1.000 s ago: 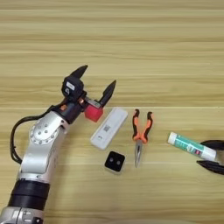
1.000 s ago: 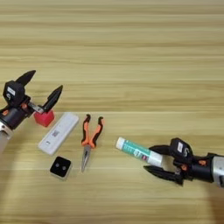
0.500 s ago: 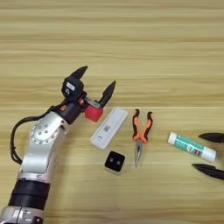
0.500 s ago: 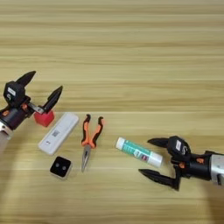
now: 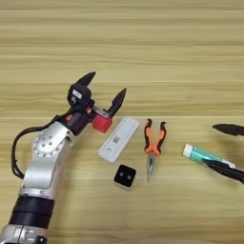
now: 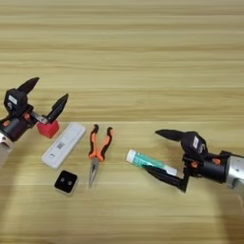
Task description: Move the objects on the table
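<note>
Wooden table (image 5: 143, 47) with level grain filled the left eye view, its things lying in a loose row near the middle. My left gripper (image 5: 101, 95) stood spread wide, holding nothing, with the small red cube (image 5: 102, 124) outside the opening, beneath the base of its right finger. Just right of the cube lay the long white flat plastic device (image 5: 119, 139), slanted, then the orange-handled pliers (image 5: 153, 145) with their nose toward me, and the small black two-holed block (image 5: 125, 176) nearer to me. At the right edge only the tips of my other fingers showed, either side of the white tube with green label (image 5: 202, 154).

From the right eye view my right gripper (image 6: 164, 155) was also parted and empty: one finger sat above the tube (image 6: 147, 161), clear of it, and the other lay along its near side, perhaps touching. The tube's right end reached in between them, its cap end pointing left toward the pliers (image 6: 97, 147).

I judged my right hand to have let go of the tube and be moving away, the left yet to take its object, nothing gripped. Next called for bringing the left opening to the red cube and drawing the right gripper clear of the tube, since the tube lay askew to my fingers and could roll away
</note>
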`<state>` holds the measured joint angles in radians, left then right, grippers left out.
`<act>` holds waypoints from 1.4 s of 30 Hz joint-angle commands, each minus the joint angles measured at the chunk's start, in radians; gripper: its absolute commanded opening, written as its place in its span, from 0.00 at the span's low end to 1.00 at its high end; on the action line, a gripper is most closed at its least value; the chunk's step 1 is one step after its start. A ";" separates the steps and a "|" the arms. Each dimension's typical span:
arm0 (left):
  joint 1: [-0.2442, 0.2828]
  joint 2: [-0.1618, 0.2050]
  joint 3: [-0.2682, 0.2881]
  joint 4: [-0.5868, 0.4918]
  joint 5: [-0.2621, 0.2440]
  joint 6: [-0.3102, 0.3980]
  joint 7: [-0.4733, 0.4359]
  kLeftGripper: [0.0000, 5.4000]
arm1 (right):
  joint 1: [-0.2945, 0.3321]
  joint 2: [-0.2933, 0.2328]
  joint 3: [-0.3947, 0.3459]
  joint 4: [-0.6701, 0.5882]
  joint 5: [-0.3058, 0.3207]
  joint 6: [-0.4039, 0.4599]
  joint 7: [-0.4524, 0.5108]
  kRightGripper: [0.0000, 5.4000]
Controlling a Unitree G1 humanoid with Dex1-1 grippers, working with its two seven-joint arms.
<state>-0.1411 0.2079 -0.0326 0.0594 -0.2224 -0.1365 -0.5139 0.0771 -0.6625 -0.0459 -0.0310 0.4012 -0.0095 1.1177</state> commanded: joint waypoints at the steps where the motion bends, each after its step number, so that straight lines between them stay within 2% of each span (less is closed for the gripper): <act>1: 0.028 0.014 -0.004 -0.052 0.004 0.011 -0.007 1.00 | -0.023 0.013 -0.021 -0.041 0.027 0.022 -0.029 1.00; 9: 0.105 0.052 0.004 -0.124 0.001 0.046 -0.018 1.00 | -0.029 0.029 -0.014 -0.076 0.029 0.026 -0.058 1.00; 13: 0.127 0.063 0.009 -0.130 0.000 0.060 -0.016 1.00 | -0.030 0.040 -0.011 -0.091 0.025 0.027 -0.067 1.00; 24: 0.161 0.062 0.028 -0.115 -0.011 0.102 -0.012 1.00 | -0.021 0.045 -0.020 -0.190 0.043 0.044 -0.097 1.00; 27: 0.168 0.059 0.031 -0.109 -0.029 0.134 -0.019 1.00 | -0.024 0.043 -0.022 -0.225 0.052 0.050 -0.106 1.00; 34: 0.173 0.069 0.037 -0.083 -0.021 0.147 -0.026 1.00 | -0.021 0.029 -0.038 -0.307 0.083 0.071 -0.117 1.00; 42: 0.181 0.086 0.031 -0.050 -0.012 0.148 -0.041 1.00 | -0.024 0.025 -0.043 -0.322 0.083 0.080 -0.115 1.00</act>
<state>0.0311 0.2800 -0.0024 -0.0057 -0.2428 -0.0055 -0.5489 0.0614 -0.6231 -0.0798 -0.3351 0.4764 0.0575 1.0079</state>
